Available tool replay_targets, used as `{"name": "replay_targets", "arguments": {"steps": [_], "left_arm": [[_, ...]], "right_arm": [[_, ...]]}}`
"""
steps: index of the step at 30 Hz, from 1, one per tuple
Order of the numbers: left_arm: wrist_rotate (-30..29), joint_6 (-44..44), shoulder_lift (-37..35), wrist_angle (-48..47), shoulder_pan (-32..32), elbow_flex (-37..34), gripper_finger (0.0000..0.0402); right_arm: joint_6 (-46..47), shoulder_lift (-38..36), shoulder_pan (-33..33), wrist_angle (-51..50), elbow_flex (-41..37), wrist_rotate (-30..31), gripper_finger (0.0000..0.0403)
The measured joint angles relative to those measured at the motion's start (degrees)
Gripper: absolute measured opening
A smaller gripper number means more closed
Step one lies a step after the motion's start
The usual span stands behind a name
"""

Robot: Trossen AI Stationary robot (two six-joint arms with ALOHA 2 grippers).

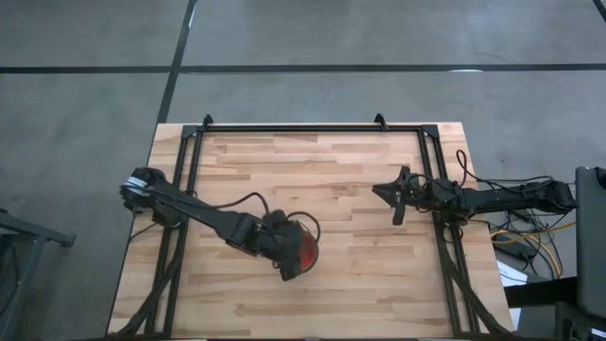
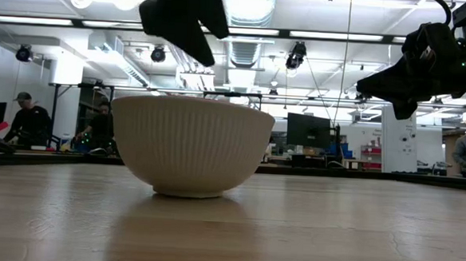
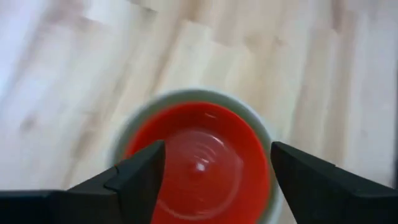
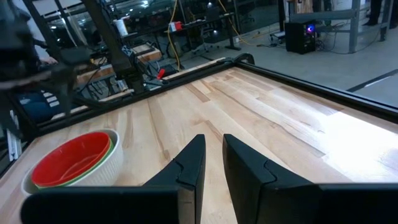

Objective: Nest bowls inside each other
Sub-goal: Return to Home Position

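Left tool (image 3: 211, 180), fingers apart, hovers over the red bowl (image 3: 199, 165) nested at the counter's (image 1: 312, 170) six o'clock; closing has begun; next, descend to grip; right tool (image 1: 396, 197), nearly together, waits at three o'clock

The table (image 1: 312, 161) has a top of pale wooden planks laid edge to edge, with a black metal frame (image 1: 312, 127) running along its far edge and down both sides. Directly on the wood rests one ribbed whitish-grey bowl (image 2: 190, 147) (upright, seated flat on its small foot), toward the near side and left of centre. Nested inside it sit a green bowl (image 4: 111, 151), only its rim showing, and a red bowl (image 4: 71, 158) innermost.
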Motion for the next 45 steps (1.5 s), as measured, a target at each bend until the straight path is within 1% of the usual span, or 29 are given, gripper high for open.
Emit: {"name": "replay_targets", "arguments": {"steps": [4,11,15,18,21,23,32,39,45], "left_arm": [[-5.37,-2.08,-1.55,-2.37,0.00,0.31,0.0285],[-6.48,1.92,-3.21,-2.33,0.10,0.49,0.0269],[-6.88,6.16,-4.32,-0.74,0.14,0.82,0.0257],[-9.12,8.36,-5.35,0.80,0.15,0.38,0.0245],[-12.02,8.52,-5.85,1.13,0.22,0.16,0.0232],[-12.84,9.44,-5.96,1.24,0.24,0.18,0.0221],[-12.90,14.04,-7.03,4.63,0.39,0.16,0.0158],[-13.59,16.77,-8.62,5.91,0.46,0.14,0.0096],[-16.21,17.32,-9.13,5.91,0.52,0.09,0.0037]], "right_arm": [[0.00,0.00,0.02,-0.03,-0.01,0.00,0.0054],[0.00,0.00,0.02,-0.01,0.00,-0.04,0.0054],[0.01,0.00,0.02,-0.01,-0.02,-0.11,0.0054],[0.00,-0.01,0.01,-0.01,-0.01,-0.11,0.0054],[0.00,-0.02,0.00,-0.01,-0.02,-0.11,0.0054],[0.00,0.00,0.02,-0.01,-0.01,-0.11,0.0054],[0.00,0.00,0.00,-0.01,-0.01,-0.10,0.0054],[0.00,-0.01,0.00,-0.01,-0.01,-0.09,0.0054],[0.00,0.00,0.02,-0.01,0.00,-0.09,0.0054]]}}
